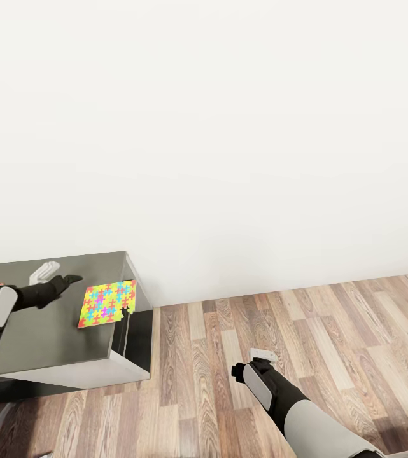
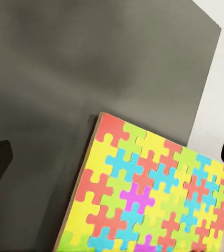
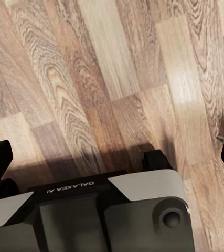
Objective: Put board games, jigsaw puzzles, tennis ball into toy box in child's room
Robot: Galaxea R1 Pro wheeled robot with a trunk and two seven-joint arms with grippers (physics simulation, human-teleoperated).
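My left hand (image 1: pixel 70 280) hovers spread over the worktop (image 1: pixel 51 343), right by the jigsaw puzzle (image 1: pixel 107 303). Right hand (image 1: pixel 254 362) hangs low over the floor (image 1: pixel 331 343), fingers apart, empty.

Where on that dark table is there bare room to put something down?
The table is bare along its front edge, ahead of the puzzle, and on the stretch behind the puzzle toward the wall. It is crowded where the left pincer hangs beside the puzzle, which lies near the table's right edge.

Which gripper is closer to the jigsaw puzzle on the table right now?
Left. The left gripper hovers over the table just beside the jigsaw puzzle; the right gripper hangs over the wood floor, well off the table.
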